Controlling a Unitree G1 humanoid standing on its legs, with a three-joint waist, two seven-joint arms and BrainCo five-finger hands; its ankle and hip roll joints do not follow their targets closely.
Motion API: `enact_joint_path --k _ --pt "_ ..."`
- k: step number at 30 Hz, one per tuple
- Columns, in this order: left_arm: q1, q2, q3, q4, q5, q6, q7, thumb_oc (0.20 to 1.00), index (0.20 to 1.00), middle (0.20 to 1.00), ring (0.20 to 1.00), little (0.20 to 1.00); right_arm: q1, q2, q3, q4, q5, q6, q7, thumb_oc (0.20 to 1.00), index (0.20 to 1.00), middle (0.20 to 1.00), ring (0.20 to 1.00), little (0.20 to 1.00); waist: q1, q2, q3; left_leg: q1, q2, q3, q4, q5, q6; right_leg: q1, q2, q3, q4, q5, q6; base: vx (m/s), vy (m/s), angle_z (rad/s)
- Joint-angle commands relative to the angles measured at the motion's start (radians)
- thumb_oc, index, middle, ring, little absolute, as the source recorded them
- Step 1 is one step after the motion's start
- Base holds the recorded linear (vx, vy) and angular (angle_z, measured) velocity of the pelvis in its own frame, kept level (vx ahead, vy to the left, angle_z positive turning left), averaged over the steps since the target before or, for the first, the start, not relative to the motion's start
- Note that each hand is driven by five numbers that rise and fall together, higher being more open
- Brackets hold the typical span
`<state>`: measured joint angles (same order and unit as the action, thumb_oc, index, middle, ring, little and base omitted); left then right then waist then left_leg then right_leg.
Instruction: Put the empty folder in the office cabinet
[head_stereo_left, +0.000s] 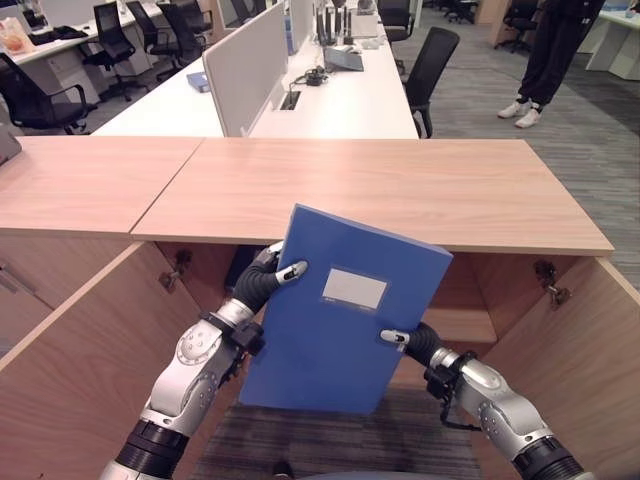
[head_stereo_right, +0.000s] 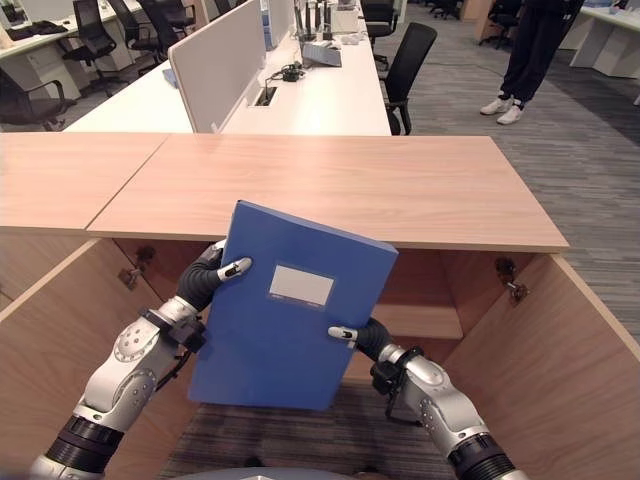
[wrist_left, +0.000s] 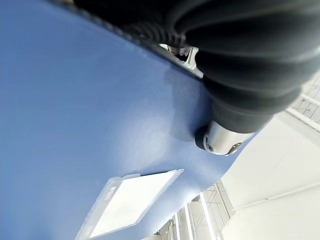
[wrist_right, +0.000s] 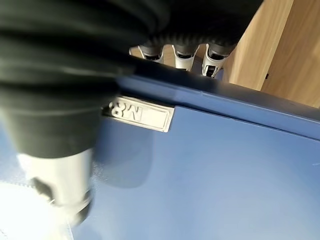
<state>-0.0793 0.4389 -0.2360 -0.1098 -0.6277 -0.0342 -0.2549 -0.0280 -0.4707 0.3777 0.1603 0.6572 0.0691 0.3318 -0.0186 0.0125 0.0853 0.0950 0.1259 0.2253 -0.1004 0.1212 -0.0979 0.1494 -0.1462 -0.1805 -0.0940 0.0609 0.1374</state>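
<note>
The blue folder (head_stereo_left: 345, 310) hangs tilted in front of the open office cabinet (head_stereo_left: 480, 300), between both hands; the left hand (head_stereo_left: 262, 283) pinches its left edge, thumb on the front face, and the right hand (head_stereo_left: 415, 341) is closing on the lower right edge, thumb on the front, fingers (wrist_right: 183, 54) curled behind. The cabinet's wooden top (head_stereo_left: 370, 190) has its front edge just below the folder's upper corner — both doors (head_stereo_left: 85, 350) stand swung wide; beyond lie white desks (head_stereo_left: 330, 95), black office chairs (head_stereo_left: 430, 60), and a person's legs (head_stereo_left: 545, 60) close together.
</note>
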Motion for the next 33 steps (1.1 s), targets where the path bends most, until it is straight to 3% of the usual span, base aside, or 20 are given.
enact_joint_path --k 1,17,18,19,25,30,33 --pt "-0.169 -0.106 -0.100 -0.020 -0.119 -0.066 -0.010 0.200 0.200 0.200 0.200 0.200 -0.175 0.138 0.089 -0.053 0.058 -0.070 0.038 0.200 0.200 0.200 0.200 0.200 0.008 -0.022 0.029 0.080 -0.026 -0.043 0.013 -0.145 -0.004 0.027 -0.003 -0.010 0.011 -0.089 0.024 0.00 0.000 0.00" --pt "-0.146 -0.099 -0.065 -0.028 -0.111 -0.074 -0.010 0.200 0.200 0.200 0.200 0.200 -0.159 0.120 0.083 -0.082 0.064 -0.057 0.070 0.200 0.200 0.200 0.200 0.200 0.012 -0.025 0.025 0.083 -0.023 -0.048 0.013 -0.145 -0.005 0.030 0.000 -0.011 0.012 -0.092 0.022 0.00 0.000 0.00" --pt "-0.142 -0.096 -0.058 -0.027 -0.102 -0.077 -0.008 0.410 0.410 0.410 0.410 0.410 -0.157 0.113 0.080 -0.085 0.054 -0.058 0.072 0.200 0.200 0.200 0.200 0.200 0.013 -0.025 0.025 0.083 -0.023 -0.048 0.013 -0.145 -0.005 0.029 0.000 -0.011 0.013 -0.091 0.022 0.00 0.000 0.00" --pt "-0.130 -0.091 -0.038 -0.023 -0.085 -0.081 -0.003 1.000 1.000 1.000 1.000 1.000 -0.148 0.096 0.066 -0.088 0.014 -0.061 0.070 0.200 0.200 0.200 0.200 0.200 0.014 -0.025 0.026 0.083 -0.023 -0.048 0.013 -0.145 -0.006 0.030 -0.001 -0.013 0.012 -0.092 0.022 0.00 0.000 0.00" --pt "-0.076 -0.032 0.041 -0.021 0.035 -0.090 -0.008 1.000 1.000 1.000 1.000 1.000 -0.092 0.044 -0.022 -0.091 -0.117 -0.071 0.059 0.200 0.200 0.200 0.200 0.200 0.015 -0.024 0.022 0.081 -0.025 -0.049 0.013 -0.146 -0.007 0.029 0.000 -0.016 0.013 -0.092 0.023 0.00 0.000 0.00" --pt "0.056 0.065 0.131 -0.028 0.095 -0.059 -0.127 1.000 1.000 1.000 1.000 1.000 0.001 0.010 -0.122 -0.042 -0.241 -0.070 0.077 0.200 0.200 0.200 0.200 0.200 0.017 -0.018 0.024 0.080 -0.025 -0.052 0.013 -0.148 -0.008 0.028 -0.001 -0.020 0.013 -0.092 0.025 0.00 -0.001 0.03" --pt "0.113 0.082 0.152 -0.038 0.086 -0.040 -0.173 1.000 1.000 1.000 1.000 1.000 0.030 0.006 -0.138 -0.008 -0.268 -0.070 0.084 0.200 0.200 0.200 0.200 0.200 0.017 -0.017 0.025 0.079 -0.024 -0.051 0.013 -0.149 -0.008 0.026 -0.001 -0.022 0.011 -0.091 0.026 0.00 0.000 0.01"
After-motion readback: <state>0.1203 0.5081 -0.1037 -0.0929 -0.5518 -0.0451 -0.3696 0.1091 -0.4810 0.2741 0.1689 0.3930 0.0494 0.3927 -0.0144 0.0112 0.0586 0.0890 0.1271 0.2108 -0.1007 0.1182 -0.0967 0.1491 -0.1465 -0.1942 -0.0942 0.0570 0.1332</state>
